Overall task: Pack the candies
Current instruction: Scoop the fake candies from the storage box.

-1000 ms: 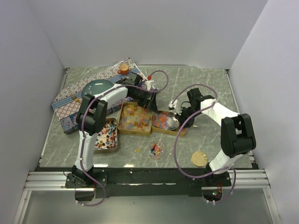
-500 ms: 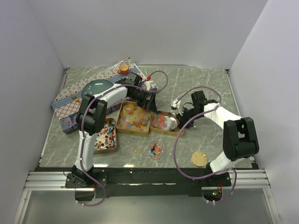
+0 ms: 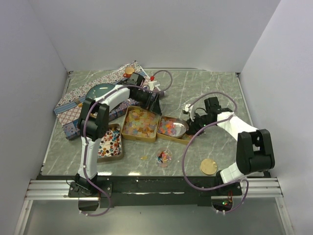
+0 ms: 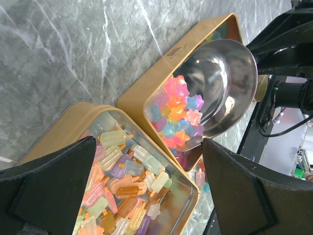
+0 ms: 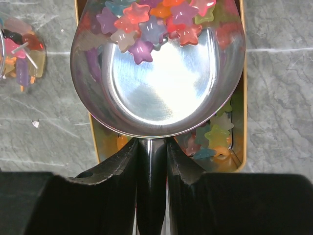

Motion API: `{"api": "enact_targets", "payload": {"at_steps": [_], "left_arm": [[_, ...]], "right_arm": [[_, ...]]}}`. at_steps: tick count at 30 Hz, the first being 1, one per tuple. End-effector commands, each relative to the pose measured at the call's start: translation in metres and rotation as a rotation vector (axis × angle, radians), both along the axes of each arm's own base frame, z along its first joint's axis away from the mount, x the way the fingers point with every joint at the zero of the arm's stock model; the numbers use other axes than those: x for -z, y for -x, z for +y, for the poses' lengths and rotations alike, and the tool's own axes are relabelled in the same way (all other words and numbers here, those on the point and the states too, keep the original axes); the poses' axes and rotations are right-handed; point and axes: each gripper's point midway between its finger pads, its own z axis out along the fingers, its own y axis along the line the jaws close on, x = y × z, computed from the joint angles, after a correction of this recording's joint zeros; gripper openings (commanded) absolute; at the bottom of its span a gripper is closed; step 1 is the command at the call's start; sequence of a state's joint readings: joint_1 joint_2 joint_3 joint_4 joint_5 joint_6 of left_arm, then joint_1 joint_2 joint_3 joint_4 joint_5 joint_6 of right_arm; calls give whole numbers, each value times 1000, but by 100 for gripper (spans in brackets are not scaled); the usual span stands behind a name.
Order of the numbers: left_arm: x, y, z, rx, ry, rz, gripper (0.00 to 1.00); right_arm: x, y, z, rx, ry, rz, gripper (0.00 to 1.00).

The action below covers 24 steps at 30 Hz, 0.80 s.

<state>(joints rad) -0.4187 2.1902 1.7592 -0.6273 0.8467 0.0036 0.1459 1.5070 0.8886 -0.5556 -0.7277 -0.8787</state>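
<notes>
Three gold tins hold the candies: red-white-black ones in the left tin [image 3: 110, 142], pale popsicle-shaped ones [image 4: 124, 171] in the middle tin [image 3: 128, 131], and bright star-shaped ones [image 4: 173, 115] in the right tin [image 3: 164, 134]. My right gripper [image 5: 151, 144] is shut on the handle of a steel scoop [image 5: 161, 83], also seen from above [image 3: 177, 128]. The scoop lies tilted over the right tin with several stars [image 5: 146, 24] at its far lip. My left gripper [image 4: 149, 147] is open and empty, hovering over the middle tin's far right corner [image 3: 155, 104].
A small clear dish [image 3: 164, 157] with a few candies sits in front of the tins, with a loose candy [image 3: 144, 157] beside it. A cork disc [image 3: 209, 167] lies front right. A patterned box [image 3: 73, 105] with a teal lid [image 3: 101, 89] and a small corked jar [image 3: 129, 72] stand back left.
My right gripper has turned and risen slightly, and the scoop is still over the right tin. My left gripper has shifted slightly back.
</notes>
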Motion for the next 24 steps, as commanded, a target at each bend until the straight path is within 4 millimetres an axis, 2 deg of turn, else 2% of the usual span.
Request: {"api": "enact_targets", "payload": {"at_steps": [1, 6, 13, 18, 22, 24], "left_arm": [[-10, -17, 1, 8, 9, -87, 97], [-5, -15, 6, 14, -22, -95, 97], [12, -6, 8, 24, -32, -42, 97], [12, -4, 3, 25, -17, -33, 97], [19, -1, -2, 26, -16, -10, 97], [20, -2, -4, 27, -15, -11, 97]], "right_arm": [[-28, -14, 14, -2, -111, -140, 0], [-33, -19, 17, 57, -163, -199, 0], [-44, -17, 21, 96, -225, -144, 0], [-53, -27, 19, 173, -274, -134, 0], [-59, -27, 20, 183, -291, -157, 0], [-54, -26, 16, 191, -272, -181, 0]]}}
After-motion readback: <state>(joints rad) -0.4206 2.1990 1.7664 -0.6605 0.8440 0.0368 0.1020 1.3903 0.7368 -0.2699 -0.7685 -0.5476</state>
